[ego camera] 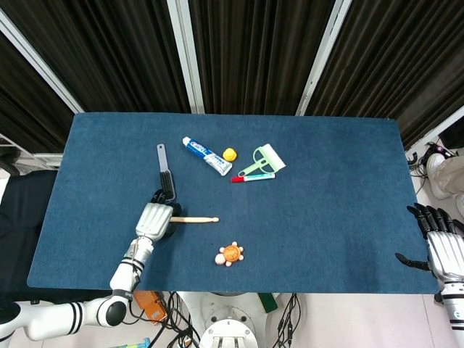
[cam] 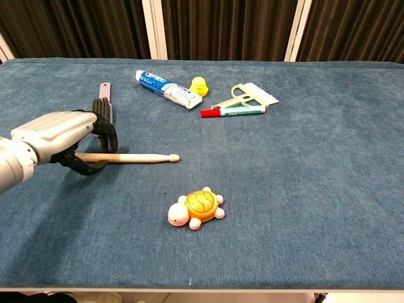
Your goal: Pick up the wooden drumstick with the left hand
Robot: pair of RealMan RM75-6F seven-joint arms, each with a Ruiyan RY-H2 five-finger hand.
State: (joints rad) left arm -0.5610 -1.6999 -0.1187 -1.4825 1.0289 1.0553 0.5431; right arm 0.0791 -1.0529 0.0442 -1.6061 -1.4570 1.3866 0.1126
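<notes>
The wooden drumstick (ego camera: pixel 197 219) (cam: pixel 142 157) lies flat on the blue table, its tip pointing right. My left hand (ego camera: pixel 152 220) (cam: pixel 60 134) hovers over its butt end, which is hidden beneath the palm. The dark fingers (cam: pixel 106 134) arch down behind the stick and the thumb sits in front of it, so the stick runs between them. They are not clamped on it, and the stick still rests on the cloth. My right hand (ego camera: pixel 442 246) hangs beyond the table's right edge with fingers apart, holding nothing.
A grey hairbrush (ego camera: pixel 166 174) (cam: pixel 104 110) lies just behind the left hand. Further back are a toothpaste tube (cam: pixel 167 89), a yellow duck (cam: pixel 199 85), a green brush (cam: pixel 249 96) and a red-capped pen (cam: pixel 233 111). An orange toy turtle (cam: pixel 197 207) sits in front of the stick's tip.
</notes>
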